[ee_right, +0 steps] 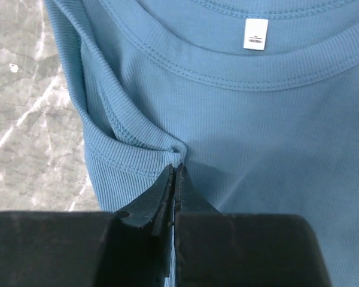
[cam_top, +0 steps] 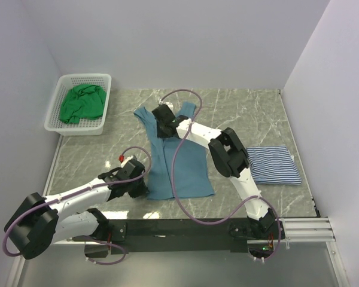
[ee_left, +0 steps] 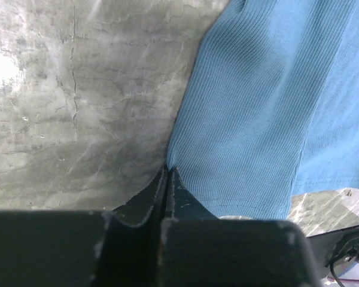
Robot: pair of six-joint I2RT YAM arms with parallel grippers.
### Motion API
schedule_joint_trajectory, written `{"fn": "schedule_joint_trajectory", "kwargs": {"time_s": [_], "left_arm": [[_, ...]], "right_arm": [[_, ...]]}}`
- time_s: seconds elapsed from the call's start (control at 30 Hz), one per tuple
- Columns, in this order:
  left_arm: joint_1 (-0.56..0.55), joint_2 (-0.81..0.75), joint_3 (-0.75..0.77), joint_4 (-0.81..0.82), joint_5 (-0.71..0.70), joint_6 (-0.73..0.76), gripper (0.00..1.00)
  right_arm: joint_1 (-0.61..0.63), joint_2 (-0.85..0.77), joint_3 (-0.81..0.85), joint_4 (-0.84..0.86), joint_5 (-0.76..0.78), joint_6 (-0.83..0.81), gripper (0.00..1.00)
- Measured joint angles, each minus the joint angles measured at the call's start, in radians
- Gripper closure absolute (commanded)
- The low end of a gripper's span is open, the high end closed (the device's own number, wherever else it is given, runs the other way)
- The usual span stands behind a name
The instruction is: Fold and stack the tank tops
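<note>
Left hand (ee_left: 167, 170), nearest the arm bases: fingers pressed together, tips pinching the left side edge of the teal top (cam_top: 179, 167) low down near its hem. Cloth runs ahead and to the right of those tips. Bare grey marble worktop (cam_top: 245, 113) is ahead and to the left of them.

The teal top lies flat on the worktop, front up, hem toward the bases and neckline away. It stretches from the left hand out to the right hand.

Right hand (ee_right: 175, 167), further out: fingers pressed together, pinching a small pucker of the teal top at the armhole seam, just below the neckline. A strap fold sits to the left of its tips. A white label (ee_right: 255, 34) inside the collar is ahead and to the right.

Striped top (cam_top: 274, 164): folded into a flat rectangle on the worktop, well off to the right of both hands, apart from the teal top.

Green top (cam_top: 82, 103): bunched up inside the white basket (cam_top: 63, 84), far-left corner of the worktop, well apart from the left hand.
</note>
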Motion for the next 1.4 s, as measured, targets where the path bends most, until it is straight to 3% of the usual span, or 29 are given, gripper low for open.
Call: {"fn": "schedule_joint_trajectory", "kwargs": {"time_s": [0.5, 0.57, 0.73, 0.77, 0.97, 1.2, 1.27, 1.3, 1.4], "left_arm": [[-0.002, -0.002, 0.005, -0.020, -0.003, 0.001, 0.99], [-0.002, -0.007, 0.004, -0.024, -0.001, 0.001, 0.99], [-0.002, -0.047, 0.004, -0.097, -0.004, -0.003, 0.79], [-0.002, -0.057, 0.014, -0.132, -0.010, -0.005, 0.72], [0.022, -0.065, 0.219, -0.264, -0.061, 0.010, 0.65], [0.266, 0.056, 0.474, -0.245, -0.108, 0.073, 0.60], [0.351, 0.143, 0.550, -0.221, -0.135, 0.094, 0.63], [0.385, 0.198, 0.595, -0.211, -0.146, 0.106, 0.72], [0.458, 0.384, 0.745, -0.175, -0.163, 0.136, 0.80]], "right_arm": [[-0.091, -0.104, -0.207, 0.118, -0.071, 0.071, 1.00], [-0.091, -0.106, -0.214, 0.133, -0.090, 0.071, 0.93], [-0.093, -0.107, -0.216, 0.152, -0.121, 0.068, 0.53], [-0.093, -0.111, -0.221, 0.158, -0.125, 0.066, 0.51], [-0.093, -0.189, -0.254, 0.151, -0.117, 0.051, 0.47], [-0.087, -0.399, -0.391, 0.179, -0.126, 0.074, 0.50], [-0.076, -0.473, -0.470, 0.197, -0.126, 0.089, 0.51], [-0.065, -0.507, -0.510, 0.200, -0.125, 0.098, 0.51], [0.012, -0.585, -0.631, 0.230, -0.115, 0.124, 0.51]]}}
